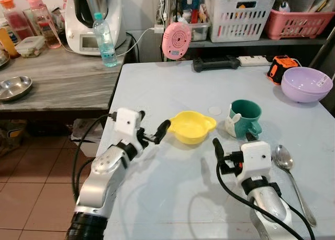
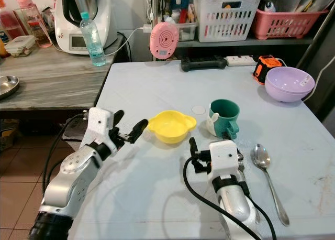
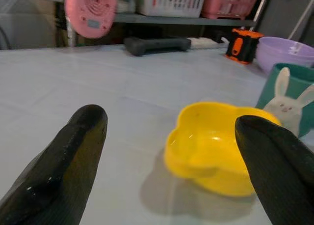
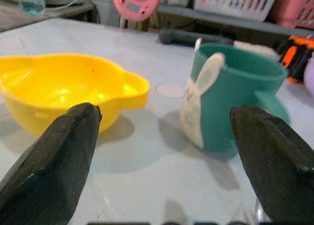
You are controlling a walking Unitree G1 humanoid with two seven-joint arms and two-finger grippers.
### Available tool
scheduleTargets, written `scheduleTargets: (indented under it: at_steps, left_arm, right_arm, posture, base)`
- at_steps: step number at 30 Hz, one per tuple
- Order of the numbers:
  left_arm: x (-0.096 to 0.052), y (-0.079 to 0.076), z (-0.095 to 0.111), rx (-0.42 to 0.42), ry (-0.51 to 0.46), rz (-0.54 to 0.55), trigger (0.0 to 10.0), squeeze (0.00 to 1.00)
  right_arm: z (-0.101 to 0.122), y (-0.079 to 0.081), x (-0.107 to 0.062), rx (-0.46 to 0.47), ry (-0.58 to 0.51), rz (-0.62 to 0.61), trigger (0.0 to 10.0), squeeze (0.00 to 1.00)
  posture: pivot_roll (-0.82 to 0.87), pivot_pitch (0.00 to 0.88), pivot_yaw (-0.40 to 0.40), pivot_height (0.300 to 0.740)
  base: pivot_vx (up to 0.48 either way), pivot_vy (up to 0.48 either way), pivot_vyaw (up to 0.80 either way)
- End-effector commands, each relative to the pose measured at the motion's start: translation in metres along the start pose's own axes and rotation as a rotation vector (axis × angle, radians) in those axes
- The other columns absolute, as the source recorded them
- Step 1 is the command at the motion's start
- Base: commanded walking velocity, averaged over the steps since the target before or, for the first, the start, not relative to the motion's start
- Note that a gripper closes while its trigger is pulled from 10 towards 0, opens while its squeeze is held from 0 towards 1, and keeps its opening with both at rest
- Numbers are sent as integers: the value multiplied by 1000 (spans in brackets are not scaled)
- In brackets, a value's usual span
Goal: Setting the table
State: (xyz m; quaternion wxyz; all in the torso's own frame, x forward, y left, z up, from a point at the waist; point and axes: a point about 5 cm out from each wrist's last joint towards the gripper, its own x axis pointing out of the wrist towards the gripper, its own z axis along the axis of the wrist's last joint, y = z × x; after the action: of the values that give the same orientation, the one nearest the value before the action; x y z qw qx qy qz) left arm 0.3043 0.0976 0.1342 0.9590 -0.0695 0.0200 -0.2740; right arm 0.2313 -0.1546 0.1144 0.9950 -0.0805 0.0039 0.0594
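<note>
Bowl (image 1: pixel 192 127) sits just ahead of the spread left claw (image 1: pixel 155 132), nearer it than the spread right claw (image 1: pixel 230 151), which faces the cup (image 1: pixel 245 118).

A pale grey-blue surface (image 1: pixel 172 88) stands against the shelf. On its left sits a lower counter (image 1: pixel 68 83) with a grey wood-grain top, holding a white kitchen machine (image 1: pixel 91 20), a water bottle (image 1: pixel 104 40) and a steel dish (image 1: pixel 14 87). Below it the floor (image 1: pixel 36 187) is laid with reddish-brown tiles. Behind runs a dark shelf (image 1: pixel 251 41) — crowded with a white basket (image 1: pixel 238 13) and a pink basket (image 1: pixel 297 23). A white wall shows at the top left. Light is even and soft.
</note>
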Motion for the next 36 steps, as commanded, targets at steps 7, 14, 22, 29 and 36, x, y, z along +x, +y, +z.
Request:
scheduleTargets:
  at_steps: [7,14,22,29,36]
  left_arm:
    - [28,-17,3,18,110,-72,10000,0]
    - [37,-11,2,20,155,-15,10000,0]
    - [47,7,7,-45,187,125,10000,0]
    - [49,6,0,-121,250,109,10000,0]
    - [51,2,-2,-147,312,75,6627,0]
  right_arm:
    - [7,12,-8,18,-2,78,10000,0]
    - [10,16,-12,20,-1,107,10000,0]
    - [12,20,-12,12,-3,119,10000,0]
    - [12,23,-12,2,-1,135,10000,0]
    - [11,24,-11,-2,2,141,10000,0]
  posture:
    - [-179,53,109,740]
    - [-192,60,120,740]
    - [-194,62,121,740]
    - [-194,63,122,740]
    - [-193,60,120,740]
  base:
    - [0,0,0]
    - [0,0,0]
    - [0,0,0]
    - [0,0,0]
    - [0,0,0]
